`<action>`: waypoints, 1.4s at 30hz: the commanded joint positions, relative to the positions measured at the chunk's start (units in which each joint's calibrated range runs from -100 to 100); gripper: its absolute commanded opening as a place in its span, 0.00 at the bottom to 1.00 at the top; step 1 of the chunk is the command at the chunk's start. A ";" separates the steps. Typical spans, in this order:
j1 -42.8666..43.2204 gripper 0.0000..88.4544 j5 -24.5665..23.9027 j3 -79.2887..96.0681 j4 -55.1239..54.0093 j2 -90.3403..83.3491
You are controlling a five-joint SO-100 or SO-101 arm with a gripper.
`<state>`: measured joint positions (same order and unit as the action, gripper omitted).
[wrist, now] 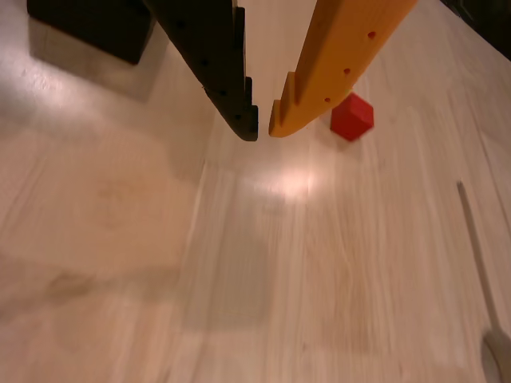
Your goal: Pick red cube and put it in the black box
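Pincer [264, 132] hangs above the table [239, 279] with its tips nearly closed on nothing, while the red cube [352, 116] lies just beside it at about three o'clock, outside the orange finger [335, 64], black box [92, 28] at ten o'clock

Pale wood-grain tabletop [263, 303], bright lamp glare.

— What are the two fingers of the gripper [263, 128] like?

— One finger [211, 56] is black, the other [339, 60] orange. Both are flat plastic bars that narrow toward the tip.

— Any markings?

— Small round holes run along each one, and the inner edges are cut in little steps near the tips. The black tip is blunt, the orange one is blunt too.
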<state>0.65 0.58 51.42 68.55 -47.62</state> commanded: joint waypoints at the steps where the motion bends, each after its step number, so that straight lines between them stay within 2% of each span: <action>1: 1.65 0.01 -0.15 -7.35 0.01 3.76; 5: 4.49 0.01 -0.21 -12.78 0.01 10.02; 12: 11.24 0.01 -4.84 -22.10 0.09 24.39; 16: 12.16 0.02 -8.31 -28.80 -0.49 30.83; 21: 14.46 0.02 -9.59 -36.85 -0.32 39.93; 29: 17.30 0.02 -16.84 -49.16 -0.08 51.29; 35: 19.06 0.17 -19.21 -55.49 -0.65 56.31; 42: 21.36 0.19 -20.06 -64.73 -0.08 64.91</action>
<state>20.85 -18.56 -7.00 68.63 16.54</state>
